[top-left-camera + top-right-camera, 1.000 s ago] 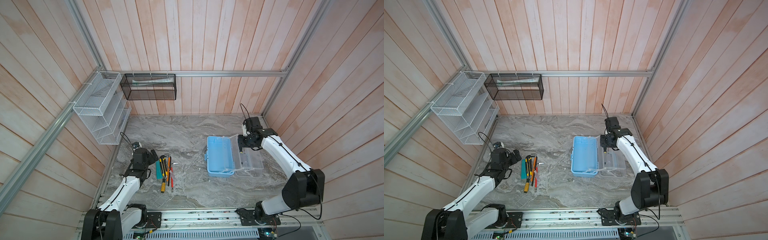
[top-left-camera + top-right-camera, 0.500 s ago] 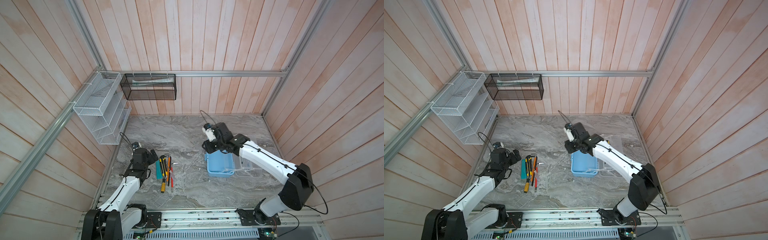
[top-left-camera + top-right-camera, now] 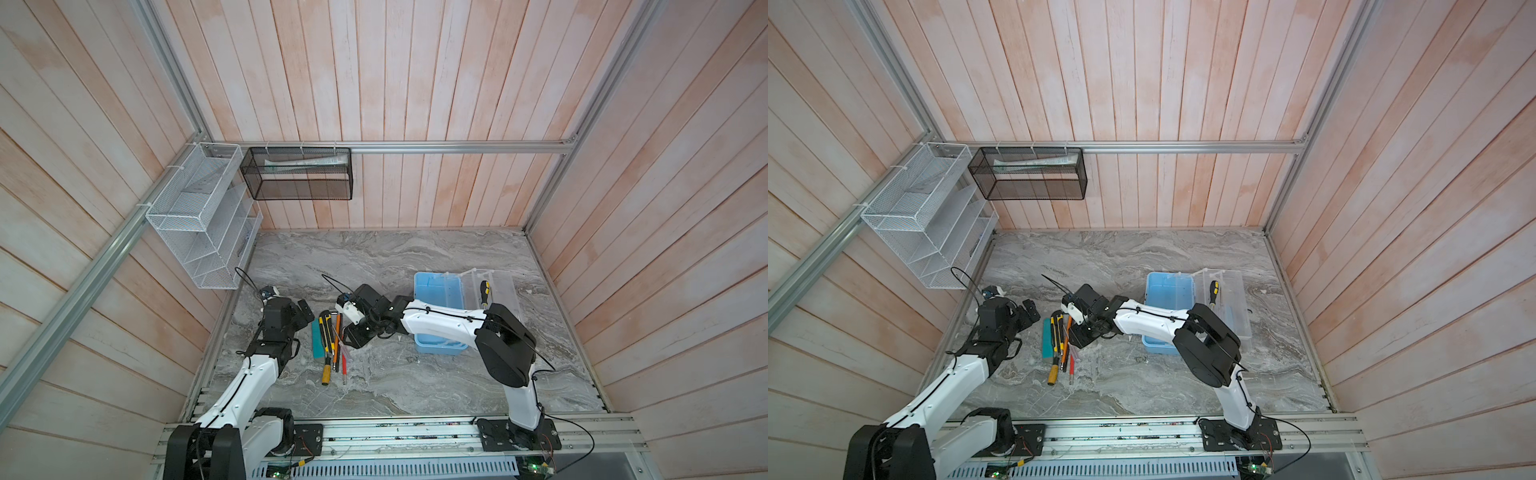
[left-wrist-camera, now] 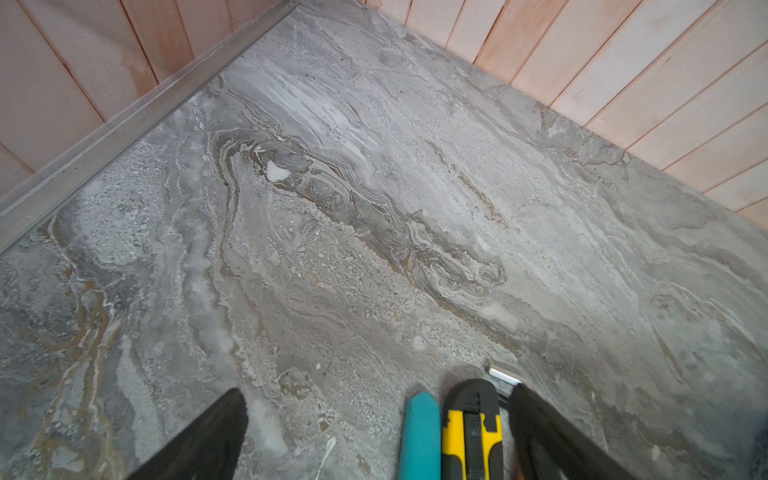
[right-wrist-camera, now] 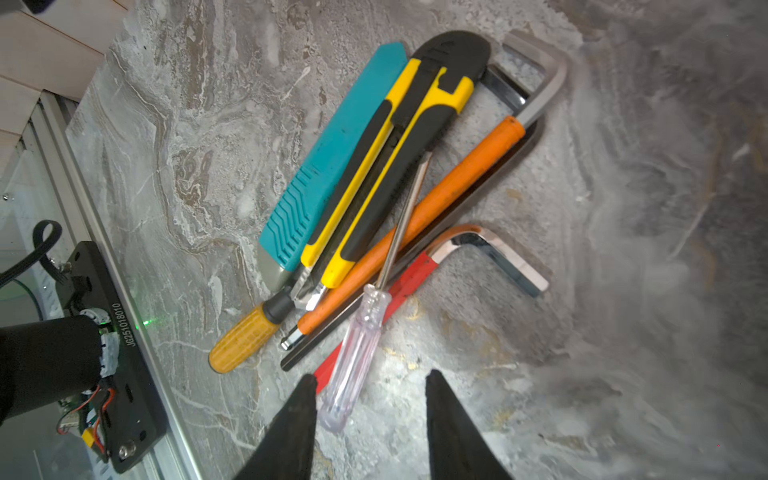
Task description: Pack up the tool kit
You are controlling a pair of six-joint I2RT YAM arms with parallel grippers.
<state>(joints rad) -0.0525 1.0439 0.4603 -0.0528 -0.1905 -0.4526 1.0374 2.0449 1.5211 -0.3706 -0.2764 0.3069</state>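
The tool kit point(image 3: 436, 286) lies open near the table's point(image 3: 374, 257) right edge. Its clear lid point(image 3: 503, 291) lies flat beside it and holds a yellow-handled screwdriver point(image 3: 483, 291). Near the left edge, the right gripper point(image 5: 370, 374) hangs part-spread over the tool pile point(image 3: 332, 340). The handle of a clear screwdriver point(image 5: 353, 361) lies between its jaws, unpinched. The left gripper point(image 4: 376, 390) is spread wide, with nothing between its jaws.
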